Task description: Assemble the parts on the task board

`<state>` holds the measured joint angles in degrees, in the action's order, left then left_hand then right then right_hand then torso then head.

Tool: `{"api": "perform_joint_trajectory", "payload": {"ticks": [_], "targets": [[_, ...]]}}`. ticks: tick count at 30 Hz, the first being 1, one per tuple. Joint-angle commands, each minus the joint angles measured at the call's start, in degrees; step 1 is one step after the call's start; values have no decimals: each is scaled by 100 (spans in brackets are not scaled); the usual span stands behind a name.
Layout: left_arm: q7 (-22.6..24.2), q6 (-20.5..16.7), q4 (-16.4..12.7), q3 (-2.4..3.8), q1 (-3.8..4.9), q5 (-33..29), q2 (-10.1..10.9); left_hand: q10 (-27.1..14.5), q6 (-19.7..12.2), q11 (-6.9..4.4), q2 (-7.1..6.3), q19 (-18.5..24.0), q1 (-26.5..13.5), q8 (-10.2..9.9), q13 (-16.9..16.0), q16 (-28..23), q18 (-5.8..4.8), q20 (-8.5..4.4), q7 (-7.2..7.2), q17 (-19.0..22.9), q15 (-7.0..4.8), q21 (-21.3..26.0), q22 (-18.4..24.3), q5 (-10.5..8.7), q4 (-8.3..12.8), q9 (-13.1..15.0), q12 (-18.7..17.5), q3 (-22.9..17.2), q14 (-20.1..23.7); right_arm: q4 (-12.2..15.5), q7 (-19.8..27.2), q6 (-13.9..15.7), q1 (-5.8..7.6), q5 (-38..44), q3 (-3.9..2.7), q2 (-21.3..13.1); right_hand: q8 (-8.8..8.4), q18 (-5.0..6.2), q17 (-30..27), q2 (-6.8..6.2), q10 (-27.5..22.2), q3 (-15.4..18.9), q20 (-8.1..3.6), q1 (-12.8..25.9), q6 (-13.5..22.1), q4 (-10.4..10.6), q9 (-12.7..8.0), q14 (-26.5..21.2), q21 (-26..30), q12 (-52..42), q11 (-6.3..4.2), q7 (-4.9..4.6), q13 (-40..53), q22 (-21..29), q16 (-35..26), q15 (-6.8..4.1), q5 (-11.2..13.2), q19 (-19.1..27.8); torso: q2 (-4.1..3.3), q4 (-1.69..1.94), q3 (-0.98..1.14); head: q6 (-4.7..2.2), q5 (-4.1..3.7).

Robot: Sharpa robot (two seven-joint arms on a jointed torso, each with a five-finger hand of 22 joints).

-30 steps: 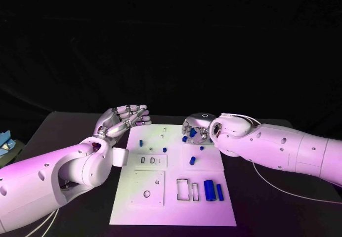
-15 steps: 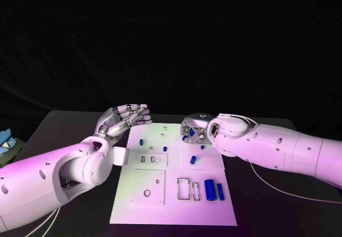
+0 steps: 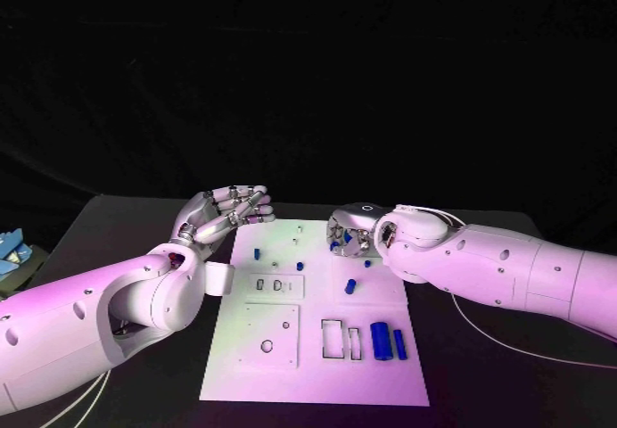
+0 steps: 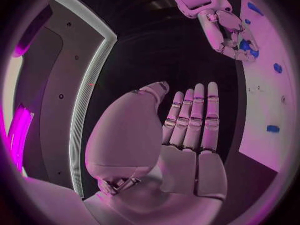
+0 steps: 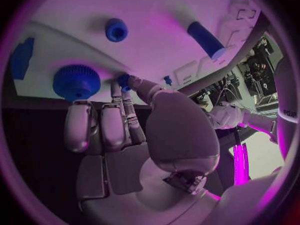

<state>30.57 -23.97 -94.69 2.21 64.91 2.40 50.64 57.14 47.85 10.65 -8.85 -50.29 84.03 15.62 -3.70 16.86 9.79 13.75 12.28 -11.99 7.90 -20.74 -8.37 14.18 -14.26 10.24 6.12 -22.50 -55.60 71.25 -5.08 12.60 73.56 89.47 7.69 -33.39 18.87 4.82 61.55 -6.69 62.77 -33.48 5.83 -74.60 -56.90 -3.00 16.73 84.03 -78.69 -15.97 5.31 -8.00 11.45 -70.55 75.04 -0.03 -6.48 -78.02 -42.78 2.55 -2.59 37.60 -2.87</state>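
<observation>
Count: 1 task board (image 3: 315, 357), 1 table (image 3: 116, 232), 2 hands – left hand (image 3: 229, 214), right hand (image 3: 357, 234). Blue parts (image 3: 381, 341) on board: approx 7 visible in head view, some hidden by right hand.

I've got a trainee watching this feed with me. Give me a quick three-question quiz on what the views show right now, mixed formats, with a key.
1. True or false: the left hand holds a blue part.
2. Multiple choice: the right hand is over which part of the task board? A) the near edge B) the far right area C) the left edge
3. Fill in: in the right wrist view, the right hand's fingertips touch a small ____ part, beside the large blue knob.

Key: 1. False; its fingers are straight and apart, nothing in the palm. 2. B. 3. blue.
</observation>
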Motion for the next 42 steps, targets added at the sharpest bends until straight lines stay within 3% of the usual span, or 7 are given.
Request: {"api": "perform_joint_trajectory", "payload": {"ticks": [1,8,15,19,22,29,42], "targets": [[5,118,-4,6,8,-19,-7,55,32,6,-71,-141,-35,-31,-2,-28,76,-23,176,-26,-8,-103,-41,-38,27,-16,-66,-81,-67,34,54,452,-13,114,8,-20,78,-74,6,114,206,-73,-12,-144,-60,-61,84,100,-45,-80,-147,9,108,-69,44,-53,19,-65,-12,5,-1,-13,-1],[-6,136,18,6,8,-20,-9,63,35,5,-79,-168,-47,-38,-2,-41,71,-33,175,-31,-9,-131,-51,-39,41,-20,-84,-99,-63,141,211,1156,-15,54,4,-60,149,-114,18,107,256,-118,-34,-181,-91,-142,164,103,-165,-148,-169,19,156,-270,69,-72,13,-173,-23,9,-5,-66,19],[-13,156,56,5,9,-20,-22,79,40,10,-94,-110,-86,-54,-2,-106,54,-27,173,-30,9,-115,-37,-42,64,-29,-128,-139,8,-118,336,1595,10,-280,-3,176,147,-121,22,87,237,-126,-37,-168,-61,-158,182,104,-187,-150,-162,10,165,-305,78,-71,13,-190,-41,30,-7,-106,34],[-19,162,68,5,10,-20,-33,81,41,11,-97,-95,-93,-57,-2,-117,51,-24,174,-30,13,-108,-33,-42,68,-30,-136,-147,18,-341,378,1633,20,-377,-6,363,144,-122,23,82,222,-132,-37,-161,-45,-163,189,104,-191,-146,-156,5,168,-312,82,-68,14,-191,-48,47,-20,-128,23],[-21,163,75,5,10,-20,-45,81,38,15,-104,-74,-105,-63,-2,-133,49,-20,177,-30,18,-99,-27,-44,74,-33,-149,-155,34,-503,409,1618,20,-418,-7,510,141,-122,18,80,214,-134,-36,-156,-36,-164,193,103,-191,-145,-153,2,169,-312,82,-66,15,-190,-56,39,-9,-156,42],[-30,164,86,5,12,-20,-36,99,41,26,-124,101,-172,-87,-4,-192,41,26,184,-45,41,4,37,-45,105,-45,-204,-216,65,-770,464,1577,7,-450,-9,756,137,-123,20,77,200,-139,-35,-147,-21,-167,199,104,-195,-141,-149,-2,171,-319,87,-62,17,-191,-69,38,-2,-152,60],[-44,162,112,4,13,-20,-36,103,42,28,-131,139,-186,-92,-5,-209,42,39,185,-48,47,31,54,-45,114,-48,-214,-230,75,-1062,509,1418,-71,-462,-9,988,135,-124,36,74,186,-143,-32,-136,-7,-168,207,107,-198,-138,-144,-4,173,-323,99,-58,18,-191,-87,67,-19,-132,73]]}}
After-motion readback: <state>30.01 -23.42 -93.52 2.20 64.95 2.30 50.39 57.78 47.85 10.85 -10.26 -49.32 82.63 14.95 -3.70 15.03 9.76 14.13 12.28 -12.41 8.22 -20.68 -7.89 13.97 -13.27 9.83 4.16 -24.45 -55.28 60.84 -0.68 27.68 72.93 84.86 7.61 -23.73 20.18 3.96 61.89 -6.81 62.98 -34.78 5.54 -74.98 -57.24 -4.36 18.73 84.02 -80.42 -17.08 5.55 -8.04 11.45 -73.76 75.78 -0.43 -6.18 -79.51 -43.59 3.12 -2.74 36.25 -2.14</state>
